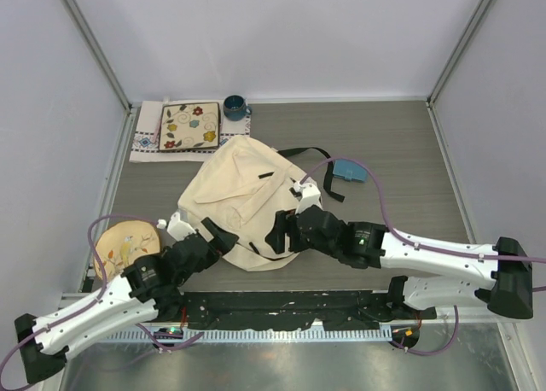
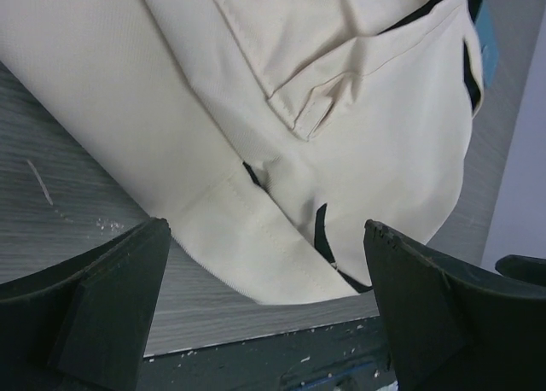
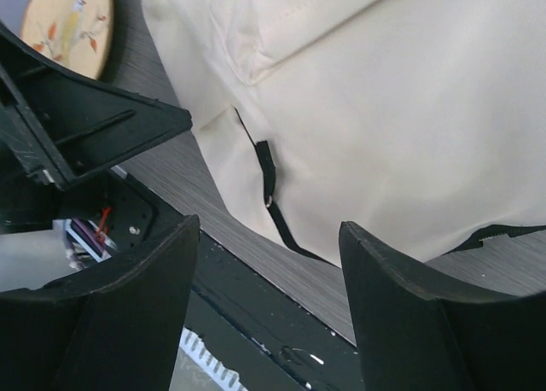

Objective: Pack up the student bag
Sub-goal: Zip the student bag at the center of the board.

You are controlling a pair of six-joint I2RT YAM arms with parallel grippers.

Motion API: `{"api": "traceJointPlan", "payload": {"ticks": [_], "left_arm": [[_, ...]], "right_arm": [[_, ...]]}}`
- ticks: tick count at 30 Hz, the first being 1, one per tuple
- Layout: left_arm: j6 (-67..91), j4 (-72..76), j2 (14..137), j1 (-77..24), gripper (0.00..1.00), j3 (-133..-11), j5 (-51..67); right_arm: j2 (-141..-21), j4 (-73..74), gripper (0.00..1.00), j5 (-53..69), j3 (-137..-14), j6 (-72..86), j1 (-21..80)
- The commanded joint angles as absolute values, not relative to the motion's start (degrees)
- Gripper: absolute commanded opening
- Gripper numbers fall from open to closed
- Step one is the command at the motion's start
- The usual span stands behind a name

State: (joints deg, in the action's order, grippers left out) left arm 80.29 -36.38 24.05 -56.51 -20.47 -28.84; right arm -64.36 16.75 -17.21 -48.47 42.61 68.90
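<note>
Grabbing the student bag (image 1: pixel 243 195), expect soft, floppy cloth (likely light); pinch its fold by the worktop's (image 1: pixel 392 143) near edge. Your left tool (image 2: pixel 266 271) and right tool (image 3: pixel 269 263) gape wide, empty.

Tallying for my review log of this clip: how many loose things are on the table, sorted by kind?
Bags: 1, the student bag
Plates: 2, the square floral plate and the round bird plate
Mugs: 1, the blue mug
Cloths: 1, the patterned cloth
Other: 1, the small blue object
Total: 6
</note>
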Motion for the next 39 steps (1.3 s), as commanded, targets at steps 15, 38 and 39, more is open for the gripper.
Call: {"api": "traceJointPlan", "payload": {"ticks": [15,38,39], "left_arm": [[82.7,-28.4,34.3,-56.6,1.0,-16.6,-27.2],[84.6,-20.1,25.0,-56.6,0.35,-9.1,-33.8],[84.7,-20.0,25.0,-56.6,0.33,-9.0,-33.6]], "right_arm": [[-78.5,14.7,0.66,-13.7,-55.6,42.7,69.2],[-90.4,17.8,0.59,-19.2,-61.7,43.3,70.7],[-90.3,17.6,0.59,-19.2,-61.8,43.1,70.8]]}}
